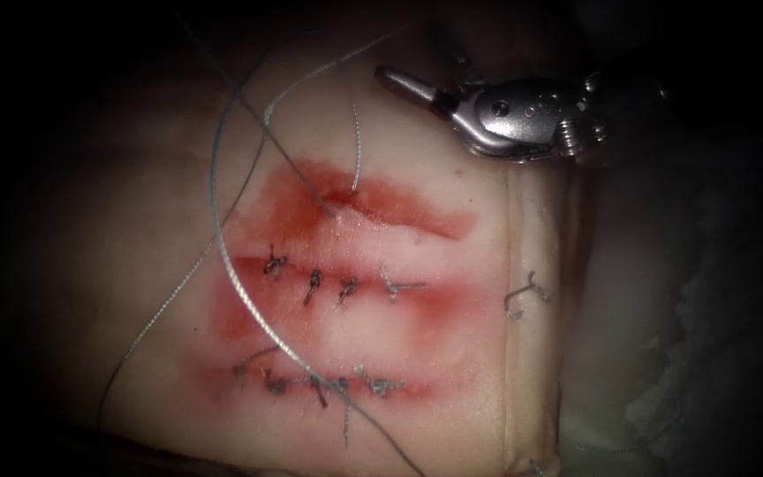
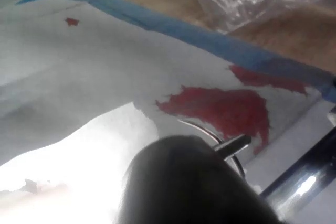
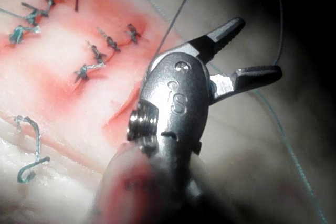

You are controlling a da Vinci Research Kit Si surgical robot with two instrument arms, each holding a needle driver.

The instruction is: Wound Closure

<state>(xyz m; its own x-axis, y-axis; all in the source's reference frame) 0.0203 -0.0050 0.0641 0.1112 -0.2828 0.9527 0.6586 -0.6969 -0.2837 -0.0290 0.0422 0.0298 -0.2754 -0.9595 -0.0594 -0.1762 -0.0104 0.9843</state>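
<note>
Overhead, right tool (image 1: 417,87) agape (empty), needle (image 2: 212,135) out of view

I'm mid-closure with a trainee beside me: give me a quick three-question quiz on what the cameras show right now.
1. True or false: the right tool has its jaws open and holds nothing.
2. Pick one. The thread enters the tissue at: A) the uppermost cut; B) the middle stitched cut; C) the lowest stitched cut.
3. Fill in: the left tool grips a curved ____.

Key: 1 true; 2 A; 3 needle, held clear of the tissue over a red-stained cloth.
</note>
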